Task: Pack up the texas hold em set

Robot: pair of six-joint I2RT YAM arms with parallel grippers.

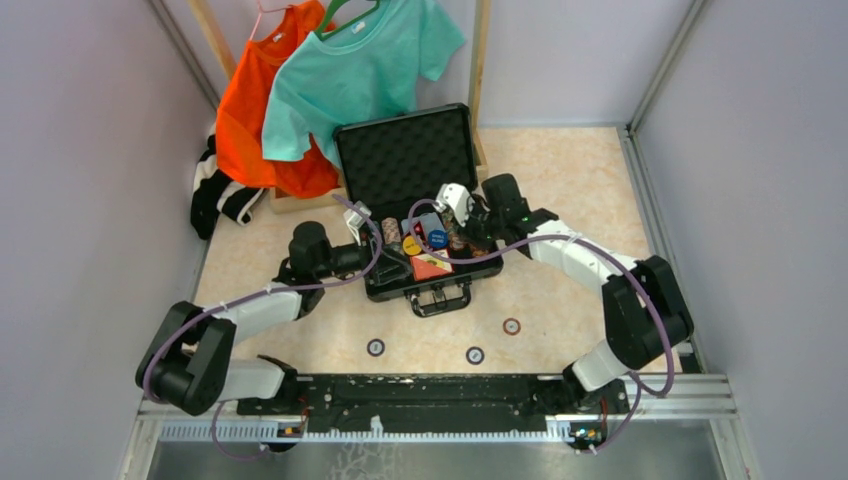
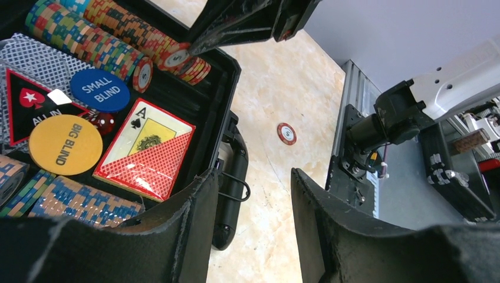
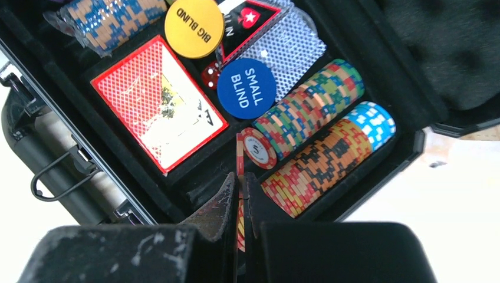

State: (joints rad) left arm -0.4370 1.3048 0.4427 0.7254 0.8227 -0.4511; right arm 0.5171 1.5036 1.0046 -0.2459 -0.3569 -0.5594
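Pale grey walls (image 1: 90,150), beige marbled tabletop (image 1: 580,200), hanging shirts (image 1: 360,70)

Beige marbled table (image 1: 580,190). Open black briefcase (image 1: 405,150) stands at centre, handle toward 6 o'clock. 3 loose chips (image 1: 475,355) lie apart from it, between 4 and 7 o'clock. Wooden frame base (image 1: 285,205) and striped garment (image 1: 215,195) sit at 10 o'clock.

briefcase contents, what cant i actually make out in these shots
- Loose chips, top view: too small to read values.
- Chip in the right pincer, right wrist view: pinched edge-on, so the pincer hides its faces.
- Red die, right wrist view: only part shows between the buttons; pips unreadable.
- Briefcase near corner, left wrist view: blocked by the left pincer.
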